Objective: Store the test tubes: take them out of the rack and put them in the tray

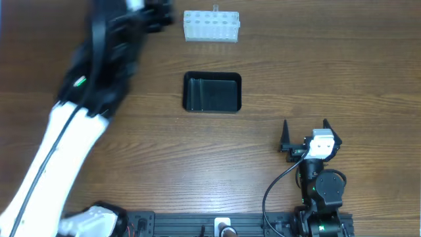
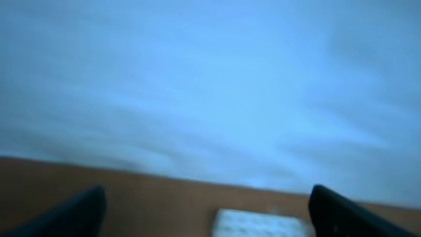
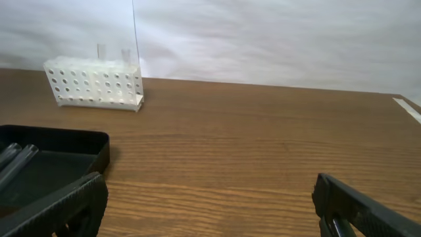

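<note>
The white test tube rack (image 1: 210, 26) stands at the far middle of the table, with a clear tube (image 1: 215, 8) sticking up from it. Two tubes (image 3: 102, 51) rise above the rack (image 3: 95, 82) in the right wrist view. The black tray (image 1: 212, 77) sits nearer, in front of the rack. Clear tubes (image 3: 14, 160) lie inside the tray (image 3: 99, 148). My left gripper (image 1: 156, 14) is raised left of the rack, open and empty (image 2: 207, 197), with the rack (image 2: 263, 225) low ahead of it. My right gripper (image 1: 306, 131) rests open near its base, right of the tray (image 3: 207, 191).
The wooden table runs bare between tray and right gripper. A white wall backs the far edge behind the rack. The left arm (image 1: 72, 125) stretches across the left side of the table.
</note>
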Action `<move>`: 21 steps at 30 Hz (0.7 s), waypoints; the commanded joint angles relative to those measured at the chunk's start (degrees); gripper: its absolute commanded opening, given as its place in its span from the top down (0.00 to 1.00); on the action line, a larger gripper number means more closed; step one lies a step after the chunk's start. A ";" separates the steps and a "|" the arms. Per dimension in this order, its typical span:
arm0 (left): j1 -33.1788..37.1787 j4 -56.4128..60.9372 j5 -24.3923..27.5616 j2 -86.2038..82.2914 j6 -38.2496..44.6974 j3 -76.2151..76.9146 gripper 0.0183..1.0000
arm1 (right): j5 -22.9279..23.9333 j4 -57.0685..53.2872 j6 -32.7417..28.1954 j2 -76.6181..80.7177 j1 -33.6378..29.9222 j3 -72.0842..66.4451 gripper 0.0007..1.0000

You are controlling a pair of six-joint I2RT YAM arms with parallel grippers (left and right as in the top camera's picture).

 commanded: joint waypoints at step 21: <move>18.69 18.78 22.69 -65.09 6.21 -72.02 0.00 | 0.72 -0.09 -0.24 -0.48 -0.37 -0.31 0.01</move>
